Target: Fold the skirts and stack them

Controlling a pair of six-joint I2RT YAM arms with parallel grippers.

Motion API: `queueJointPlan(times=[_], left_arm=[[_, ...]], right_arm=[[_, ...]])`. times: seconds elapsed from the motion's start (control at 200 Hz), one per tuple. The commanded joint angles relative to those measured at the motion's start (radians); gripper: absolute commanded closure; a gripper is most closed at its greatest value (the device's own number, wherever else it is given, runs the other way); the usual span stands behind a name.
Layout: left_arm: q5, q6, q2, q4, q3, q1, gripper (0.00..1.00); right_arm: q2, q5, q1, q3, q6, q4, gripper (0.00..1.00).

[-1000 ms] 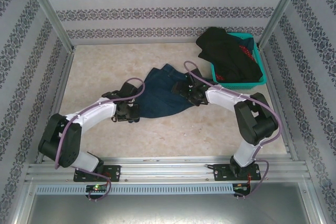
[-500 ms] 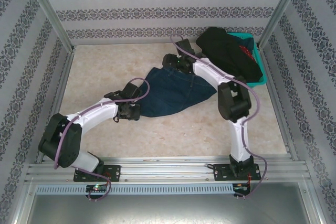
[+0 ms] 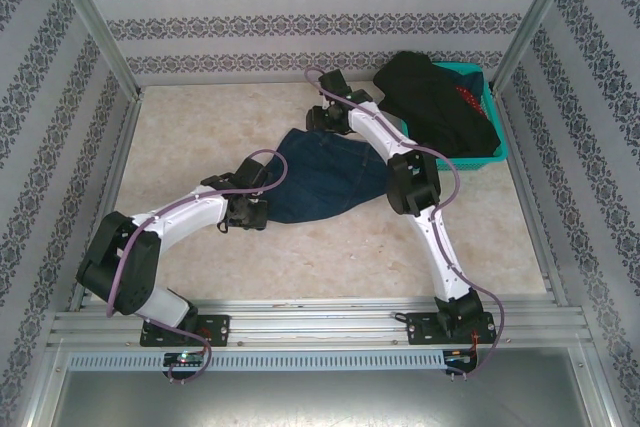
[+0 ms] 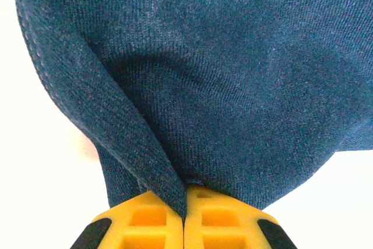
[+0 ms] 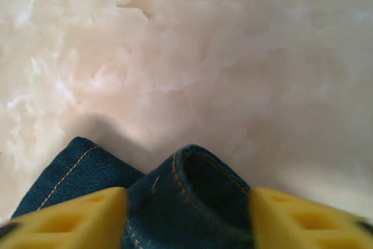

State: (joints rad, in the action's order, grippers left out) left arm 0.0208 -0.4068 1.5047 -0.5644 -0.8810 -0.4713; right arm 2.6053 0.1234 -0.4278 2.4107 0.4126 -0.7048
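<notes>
At the left, the left gripper [image 4: 185,201] is clenched on a fold of the dark blue denim skirt [image 3: 325,179] at its near-left corner, with the cloth bunched right at the fingertips. So shallow a bite could slip if the skirt is drawn taut, and the corner would drop back onto the marbled table [image 3: 190,147]. The skirt lies in the middle of the table, rumpled rather than flat, running from that corner towards the far right. At its far edge the right gripper [image 5: 187,197] has its yellow fingers [image 5: 70,214] parted, one on either side of a stitched, rolled-up edge of denim that is not yet pinched. The roll sits nearer one finger than the other, so a clamp here might catch only the outer layer or squeeze the cloth out altogether, leaving nothing held. Should both grips hold but the arms pull unevenly, the skirt would likely twist and fold lopsided. Further right, the teal mesh basket [image 3: 495,117] stands in the far corner with a black skirt [image 3: 430,97] draped over its rim and a red dotted skirt [image 3: 466,97] showing beneath. The right arm passes near that hanging black cloth, so a wide sweep could snag it or nudge the basket
</notes>
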Motion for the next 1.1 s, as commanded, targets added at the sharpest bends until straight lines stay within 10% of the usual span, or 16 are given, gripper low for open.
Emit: queueJointPlan(times=[0.0, 0.1, 0.704, 1.094], left_arm=[[-0.04, 0.011, 0.005, 0.01, -0.015, -0.008, 1.0], [-0.117, 0.021, -0.034, -0.014, -0.026, 0.0, 1.0], [-0.458, 0.101, -0.36, -0.154, -0.536, 0.149, 1.0], [-0.305, 0.253, -0.081, 0.115, -0.861, 0.293, 1.0]], right_arm=[[0.024, 0.039, -0.008, 0.067, -0.044, -0.028, 0.71], [-0.02, 0.045, -0.007, 0.048, -0.065, 0.018, 1.0], [-1.174, 0.159, 0.134, -0.933, 0.071, 0.667, 1.0], [-1.025, 0.202, 0.177, -0.831, 0.103, 0.778, 1.0]])
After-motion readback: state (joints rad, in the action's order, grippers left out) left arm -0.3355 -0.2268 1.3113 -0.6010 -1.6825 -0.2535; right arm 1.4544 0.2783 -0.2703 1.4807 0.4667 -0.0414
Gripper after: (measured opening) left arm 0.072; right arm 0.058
